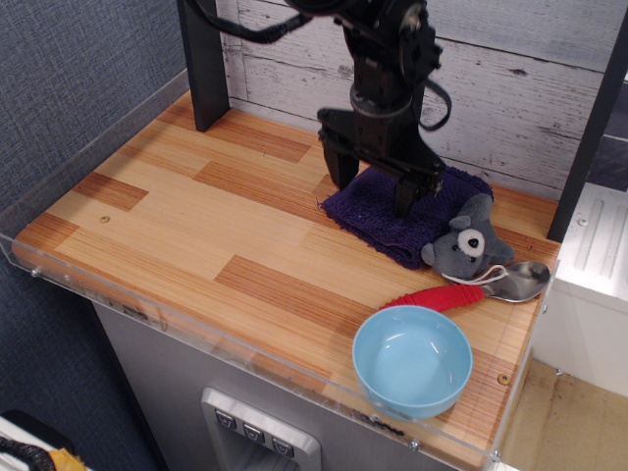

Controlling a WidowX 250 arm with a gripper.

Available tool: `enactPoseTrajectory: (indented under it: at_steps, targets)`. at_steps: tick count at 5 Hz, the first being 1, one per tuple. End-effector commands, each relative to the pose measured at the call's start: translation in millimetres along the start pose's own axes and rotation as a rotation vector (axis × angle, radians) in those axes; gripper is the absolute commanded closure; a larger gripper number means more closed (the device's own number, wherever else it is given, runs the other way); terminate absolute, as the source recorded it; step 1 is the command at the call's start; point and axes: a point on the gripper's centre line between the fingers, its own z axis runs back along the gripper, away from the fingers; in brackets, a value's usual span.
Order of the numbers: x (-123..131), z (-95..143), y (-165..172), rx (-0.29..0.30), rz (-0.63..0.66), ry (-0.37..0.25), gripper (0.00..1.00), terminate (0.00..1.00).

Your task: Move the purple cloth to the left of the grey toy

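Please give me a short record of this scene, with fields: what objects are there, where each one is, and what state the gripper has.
surface: wooden table with a clear rim
purple cloth: lying flat at the back right, by the plank wall
grey toy: plush animal touching the cloth's right corner
spoon: red handle, silver bowl, in front of the toy
blue bowl: empty, front right near the edge
gripper: open, fingers pointing down over the cloth, one at its left edge, the other near its middle
cloth relative to toy: on the toy's left in the image, touching it
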Motion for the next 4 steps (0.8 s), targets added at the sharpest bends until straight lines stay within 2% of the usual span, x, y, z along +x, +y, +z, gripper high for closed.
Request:
enactPoseTrajectory:
  at_steps: [1,2,3,4]
  targets:
    - [24,65,5,0.04,-0.044,-0.215,0.0,0.0]
    - [30,86,4,0.084,-0.114,-0.303,0.0,0.0]
    - [31,96,1,0.202,-0.227,-0.411,0.0,0.0]
    - [31,96,1,0.202,-0.227,-0.411,0.0,0.0]
